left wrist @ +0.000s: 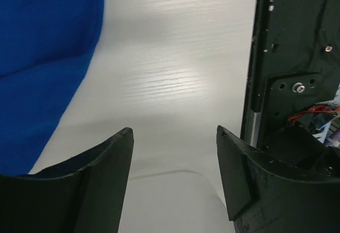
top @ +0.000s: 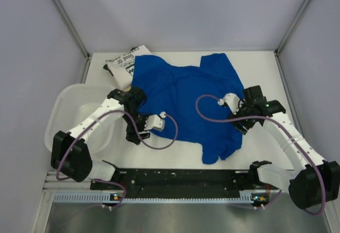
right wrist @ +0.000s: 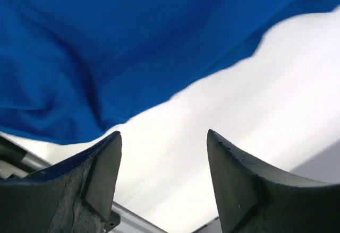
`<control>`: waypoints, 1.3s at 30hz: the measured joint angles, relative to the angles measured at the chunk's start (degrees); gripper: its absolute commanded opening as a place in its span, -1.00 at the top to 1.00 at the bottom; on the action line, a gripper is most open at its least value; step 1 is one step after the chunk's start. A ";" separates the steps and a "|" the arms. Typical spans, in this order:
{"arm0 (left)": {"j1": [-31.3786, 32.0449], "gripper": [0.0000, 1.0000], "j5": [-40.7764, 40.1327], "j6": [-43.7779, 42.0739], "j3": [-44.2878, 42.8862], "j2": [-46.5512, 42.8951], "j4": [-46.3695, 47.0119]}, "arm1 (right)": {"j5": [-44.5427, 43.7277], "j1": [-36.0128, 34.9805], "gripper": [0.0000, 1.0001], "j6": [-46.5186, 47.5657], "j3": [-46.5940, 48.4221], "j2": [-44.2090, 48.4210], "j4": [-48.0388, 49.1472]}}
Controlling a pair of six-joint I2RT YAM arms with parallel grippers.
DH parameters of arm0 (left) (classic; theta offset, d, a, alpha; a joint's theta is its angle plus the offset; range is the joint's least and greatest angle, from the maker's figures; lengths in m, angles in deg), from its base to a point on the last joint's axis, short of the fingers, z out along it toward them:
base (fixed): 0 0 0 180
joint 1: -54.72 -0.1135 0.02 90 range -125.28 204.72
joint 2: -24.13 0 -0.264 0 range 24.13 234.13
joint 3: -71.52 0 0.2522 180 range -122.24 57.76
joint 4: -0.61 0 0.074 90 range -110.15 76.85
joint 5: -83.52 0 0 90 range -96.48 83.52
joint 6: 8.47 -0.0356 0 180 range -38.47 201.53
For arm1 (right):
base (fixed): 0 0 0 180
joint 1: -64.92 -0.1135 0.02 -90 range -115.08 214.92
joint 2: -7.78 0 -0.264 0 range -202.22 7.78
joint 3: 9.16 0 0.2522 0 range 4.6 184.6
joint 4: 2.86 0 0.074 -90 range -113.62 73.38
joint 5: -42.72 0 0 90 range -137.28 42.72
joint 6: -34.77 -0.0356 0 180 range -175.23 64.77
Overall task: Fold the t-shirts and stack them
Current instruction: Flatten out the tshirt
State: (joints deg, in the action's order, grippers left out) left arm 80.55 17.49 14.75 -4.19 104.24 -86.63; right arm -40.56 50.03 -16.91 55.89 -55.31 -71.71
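While the left pincer [left wrist: 175, 132] and right pincer [right wrist: 163, 133] hung parted and empty, the blue shirt [top: 180, 95] lay spread across the tabletop [top: 260, 71] between them, long axis running left to right, the left arm beside the bottom hem and the right arm beside the collar end; the white shirt [top: 125, 63] sat at the far-left corner.

A white plastic basket [top: 59, 111] sits at the table's [top: 263, 71] left edge.
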 measured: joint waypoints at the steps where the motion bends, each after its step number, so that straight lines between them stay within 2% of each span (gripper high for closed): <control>1: -0.13 -0.36 -1.01 0.72 -0.50 -0.42 0.39 | -2.36 0.00 -0.49 -0.63 0.07 0.24 0.76; 4: -0.57 -0.38 -3.52 3.30 -2.34 -0.02 4.55 | -5.20 0.02 -0.71 -4.17 0.17 2.10 4.33; 9: -1.86 -0.45 -6.86 6.75 -9.42 6.88 13.51 | -5.57 3.28 -0.75 -19.54 1.14 4.81 13.16; 12: -1.73 -0.45 -6.03 6.78 -13.90 12.66 16.70 | -5.66 8.15 -0.57 -31.19 2.60 0.37 17.99; 16: 1.51 -0.38 -5.27 6.82 -15.30 17.44 20.02 | -6.88 13.07 -0.32 -41.24 3.15 -10.25 22.34; 18: 3.06 -0.28 -5.38 7.26 -15.34 19.85 21.38 | -7.65 14.43 -0.18 -44.33 2.97 -15.78 23.98; 21: 4.35 -0.03 -7.23 10.32 -16.90 25.38 23.96 | -7.96 14.69 -0.07 -46.82 2.21 -21.20 25.79; 26: 3.17 0.03 -12.96 16.92 -20.85 33.18 29.20 | -8.26 14.67 -0.02 -48.81 2.01 -27.19 28.26; 31: 2.34 0.03 -16.92 17.16 -16.37 31.63 31.47 | -8.09 14.67 -0.05 -49.33 4.76 -32.59 29.53; 36: 1.90 0.01 -20.11 15.34 -3.96 22.25 29.27 | -8.39 14.67 -0.11 -49.24 10.34 -37.42 30.14; 39: -0.37 -0.01 -20.35 14.38 0.00 17.86 26.16 | -8.90 14.67 -0.18 -49.05 11.41 -38.03 29.77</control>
State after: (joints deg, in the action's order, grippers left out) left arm 80.17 -2.86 29.13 -4.19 122.10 -60.46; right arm -49.46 64.69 -65.95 67.30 -93.34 -41.94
